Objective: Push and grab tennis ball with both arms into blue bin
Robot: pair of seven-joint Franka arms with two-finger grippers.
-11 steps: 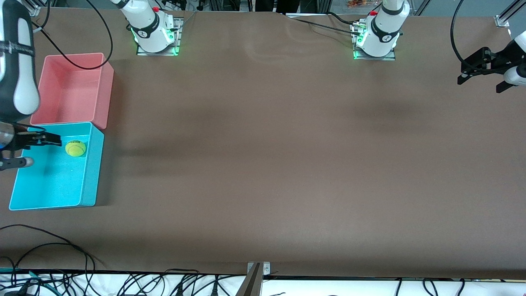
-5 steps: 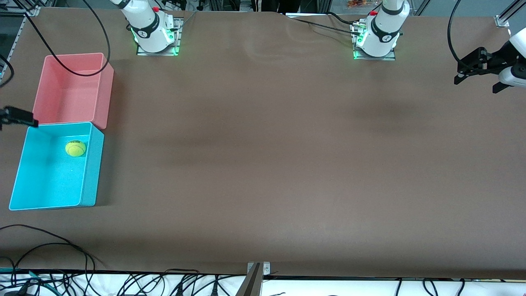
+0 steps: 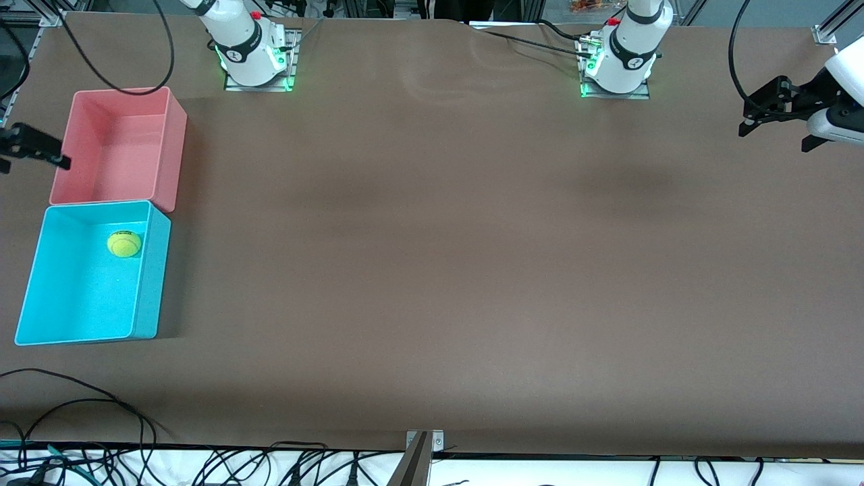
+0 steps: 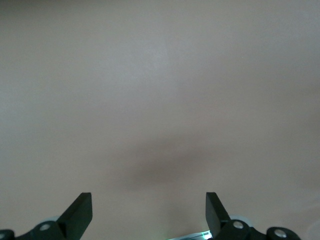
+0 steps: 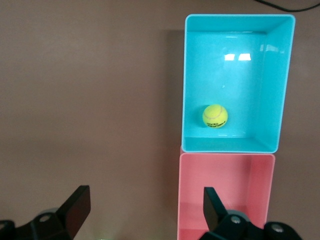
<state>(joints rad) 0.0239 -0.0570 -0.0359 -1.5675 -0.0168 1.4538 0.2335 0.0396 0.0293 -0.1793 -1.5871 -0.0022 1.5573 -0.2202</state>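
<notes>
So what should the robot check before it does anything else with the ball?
1. Tennis ball inside the blue bin: ok, it lies on the bin floor.
2. Ball out of the pink bin: ok, that one holds nothing.
3. Right hand let go: ok, open, nothing between its fingers, up over the table by the pink bin.
4. Left hand free: ok, open, holding nothing, over the left arm's end of the table.
5. Bins upright and side by side: ok.
6. Anything else to move: none that I can see.
</notes>
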